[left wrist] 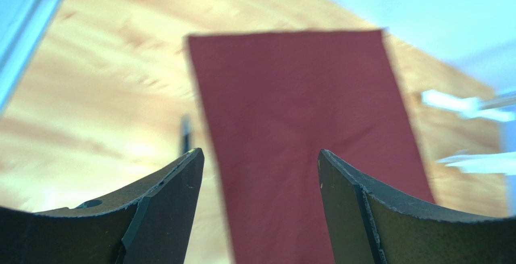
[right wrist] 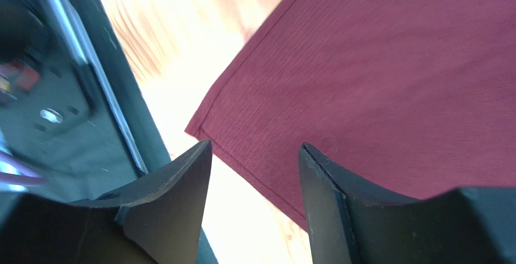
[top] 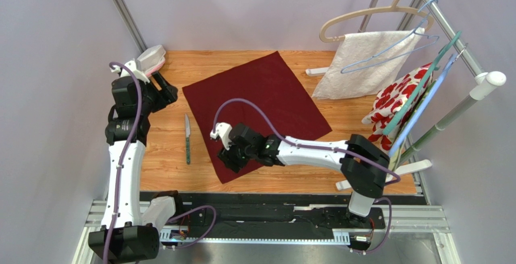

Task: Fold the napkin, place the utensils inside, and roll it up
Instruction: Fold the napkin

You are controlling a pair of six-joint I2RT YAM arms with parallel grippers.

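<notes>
Maroon napkin (top: 257,104): laid flat and unfolded on the worktop (top: 163,155), turned like a diamond, so no fold can be counted as done yet.
Right claw (right wrist: 254,148): jaws spread and hung low over the napkin's near corner, with nothing pinched. That corner is probably being lined up for the first fold.
Left claw (left wrist: 260,155): spread wide too, nothing held, set off the napkin's far-left edge and pointed across the cloth. It's likely readied for that side.
Knife (top: 188,138): silvery blade, greenish handle, left on bare wood just left of the napkin, not touching it, so it's handy once the fold is made. A second utensil can't be made out.
Worktop: warm wood grain, edged by a black rail (top: 272,200) on the near side.
Room: pale walls; a white towel (top: 363,64) and a floral cloth (top: 400,101) are hung on a rack (top: 460,46) at the right, well apart from the job.
</notes>
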